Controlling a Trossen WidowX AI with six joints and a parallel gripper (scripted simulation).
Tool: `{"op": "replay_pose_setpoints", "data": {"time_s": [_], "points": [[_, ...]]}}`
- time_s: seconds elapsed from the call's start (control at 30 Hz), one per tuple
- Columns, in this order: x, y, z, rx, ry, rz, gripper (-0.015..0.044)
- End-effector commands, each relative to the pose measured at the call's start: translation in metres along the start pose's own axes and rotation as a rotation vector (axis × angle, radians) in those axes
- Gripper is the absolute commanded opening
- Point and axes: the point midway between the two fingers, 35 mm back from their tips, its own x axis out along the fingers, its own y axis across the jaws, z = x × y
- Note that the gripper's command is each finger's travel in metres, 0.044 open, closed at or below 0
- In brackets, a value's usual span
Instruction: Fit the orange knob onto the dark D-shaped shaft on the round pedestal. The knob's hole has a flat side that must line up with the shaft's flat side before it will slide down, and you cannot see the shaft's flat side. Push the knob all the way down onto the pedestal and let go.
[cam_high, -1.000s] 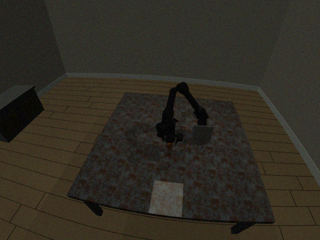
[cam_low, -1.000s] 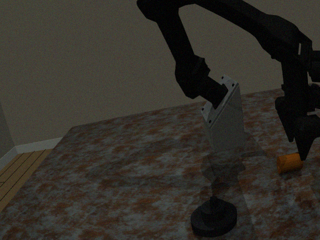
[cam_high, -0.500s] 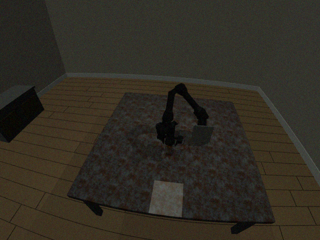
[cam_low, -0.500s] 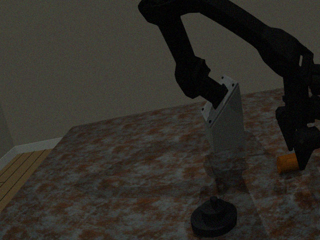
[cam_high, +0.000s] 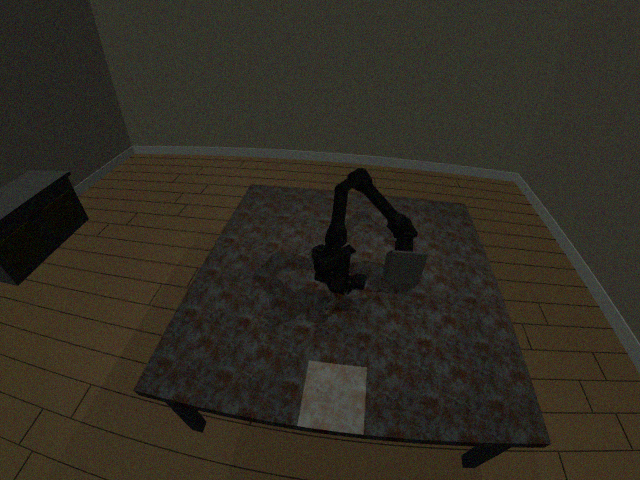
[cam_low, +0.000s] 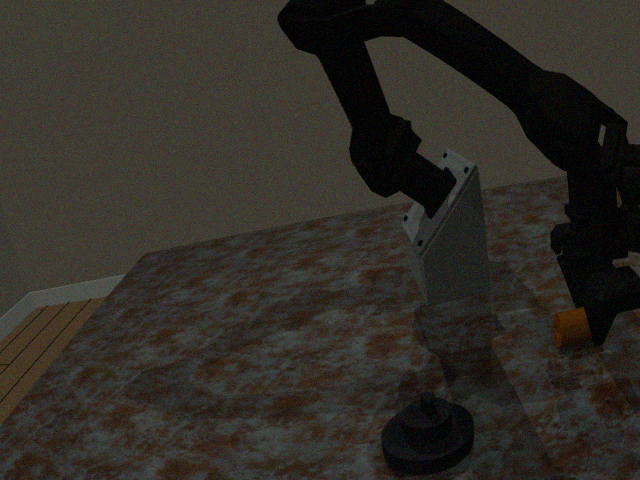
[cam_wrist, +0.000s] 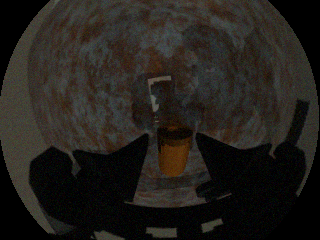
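Closing square across the knob's barrel is what your next move turns on. Orange knob (cam_low: 571, 327) (cam_wrist: 173, 157) is lying on its side between the fingertips, with clearance both sides in the wrist view. Gap looks tighter on the right-hand side of that view, so expect first contact there.

Long axis runs up-down in the wrist view, across your closing line; that's the right way round for a grip on the barrel. Dark end face sits toward the top of that view. Can't read the hole's flat from here.

Your gripper (cam_high: 339, 292) (cam_low: 597, 335) (cam_wrist: 172, 136) is partly open, pads apart, nothing pinched. It's low at the knob, fingers aimed down at the table (cam_high: 434, 366) (cam_low: 289, 356). Single arm (cam_high: 379, 198) (cam_low: 480, 51) arches high from the angled mount (cam_high: 405, 271) (cam_low: 457, 248) and drops to the knob.

Pedestal (cam_low: 428, 454) is well off to the side in the exterior view, shaft (cam_low: 428, 401) upright and bare. I'd centre, then squeeze gently; an uneven touch could roll the knob. It'll need tipping upright before you hunt for the flat.
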Motion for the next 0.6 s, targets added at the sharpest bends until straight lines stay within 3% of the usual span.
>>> {"op": "replay_pose_setpoints", "data": {"time_s": [0.0,0.23,0.57], "points": [[0.0004,-0.0004,-0.0002,-0.006,0.002,-0.004,0.024],[0.0004,-0.0004,-0.0002,-0.006,0.002,-0.004,0.024],[0.0004,-0.0004,-0.0002,-0.006,0.002,-0.004,0.0179]]}}
